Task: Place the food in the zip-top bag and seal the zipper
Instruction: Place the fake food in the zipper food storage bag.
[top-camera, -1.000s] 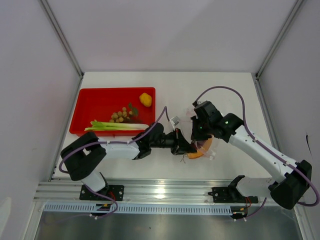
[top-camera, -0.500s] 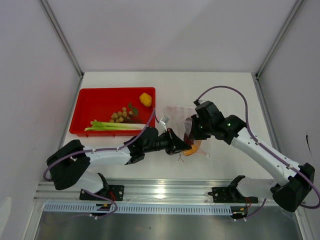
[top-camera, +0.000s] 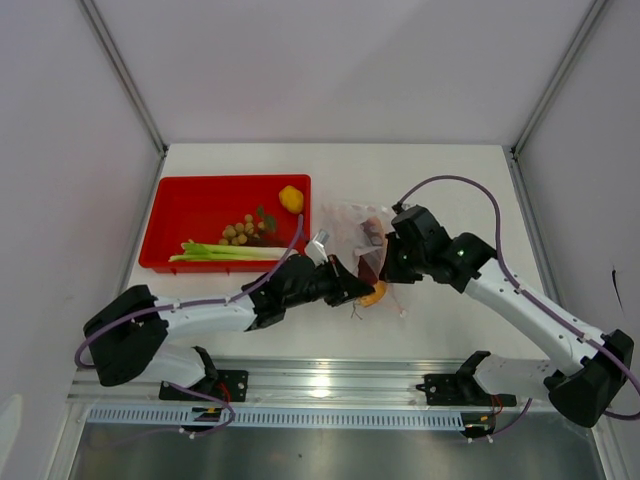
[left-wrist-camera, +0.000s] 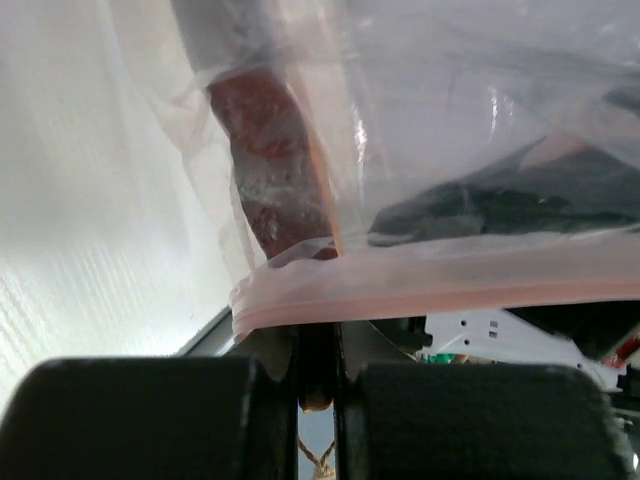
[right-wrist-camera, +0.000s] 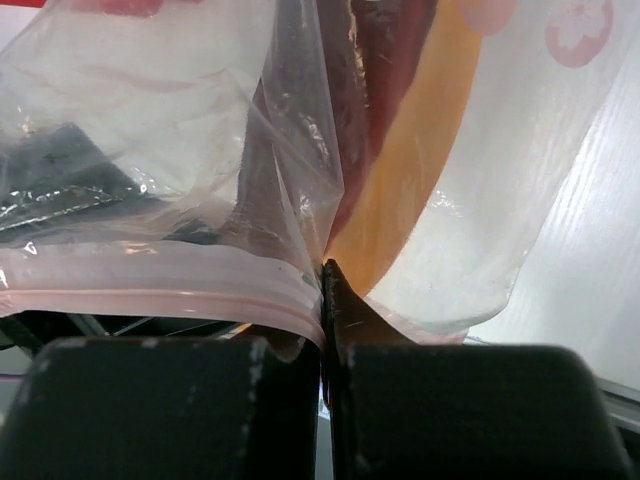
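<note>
The zip-top bag (top-camera: 356, 228) hangs between both grippers just right of the red tray. My left gripper (top-camera: 347, 285) is shut on its pink zipper (left-wrist-camera: 440, 285) at the near-left end, and my right gripper (top-camera: 386, 265) is shut on the zipper (right-wrist-camera: 170, 290) at the other end. Inside the bag are the purple-brown sweet potato (right-wrist-camera: 375, 90) and the orange carrot-like piece (right-wrist-camera: 425, 150); the sweet potato (left-wrist-camera: 265, 160) also shows in the left wrist view. The green-white stalks (top-camera: 232, 252), tan berries (top-camera: 239, 230) and yellow fruit (top-camera: 291, 199) lie in the tray.
The red tray (top-camera: 195, 205) sits at the table's left. White walls and metal frame posts bound the table at the back and sides. The arms' mounting rail (top-camera: 330, 385) runs along the near edge.
The left gripper has moved slightly leftward toward the tray, with both grippers still gripping the bag's mouth. The left arm has drawn back and the bag now stands more upright.
</note>
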